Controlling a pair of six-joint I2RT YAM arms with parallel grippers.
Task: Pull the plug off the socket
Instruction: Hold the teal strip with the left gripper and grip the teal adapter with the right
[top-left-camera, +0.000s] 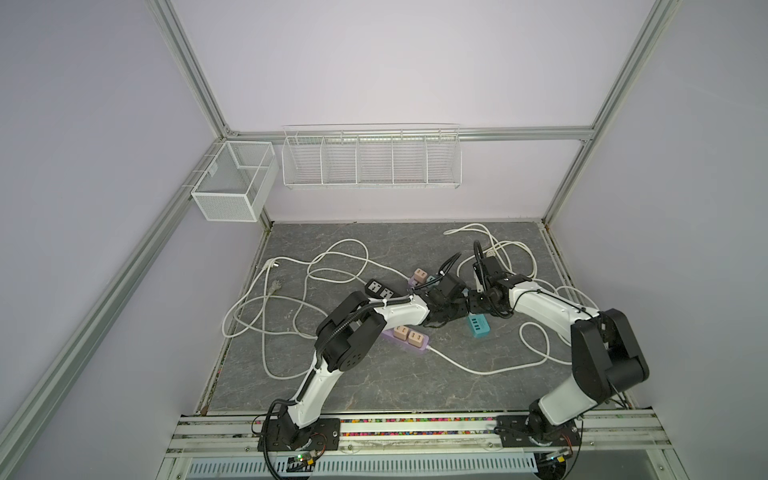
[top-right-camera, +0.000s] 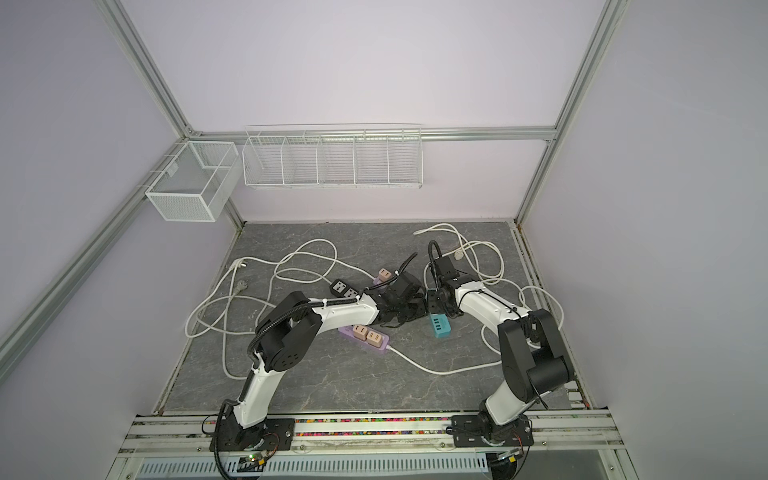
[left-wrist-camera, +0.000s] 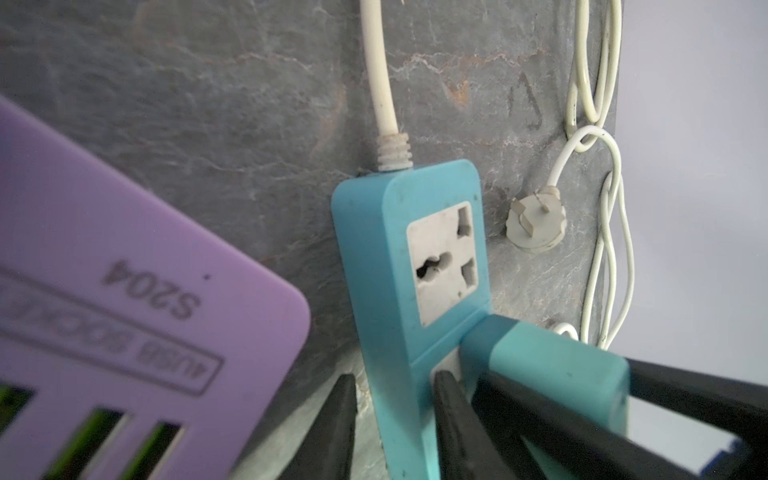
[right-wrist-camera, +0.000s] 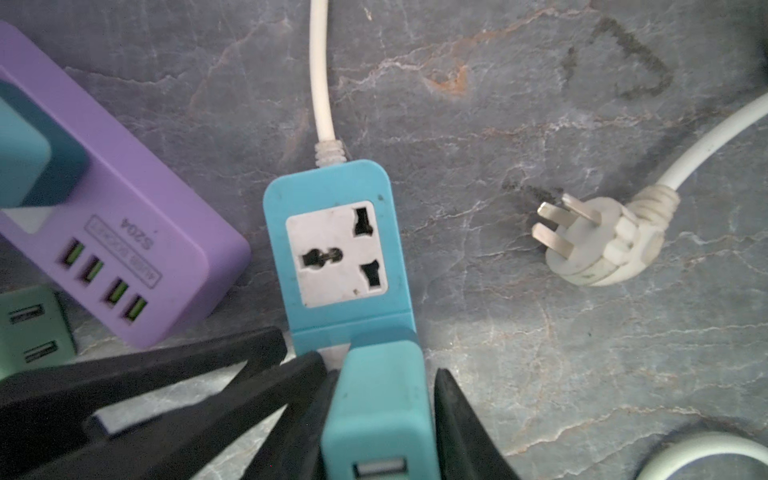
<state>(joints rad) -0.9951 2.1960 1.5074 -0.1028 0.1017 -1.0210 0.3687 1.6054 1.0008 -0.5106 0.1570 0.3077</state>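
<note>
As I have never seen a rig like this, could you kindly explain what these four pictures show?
Two robot arms, the left arm and the right arm, work on a grey tabletop. Two pictures look down from overhead; two come from cameras on the wrists. On it lie a blue power strip, a purple power strip, white cords and a loose white plug. The left gripper pins the blue power strip; the right gripper clamps the teal plug sitting in it.
</note>
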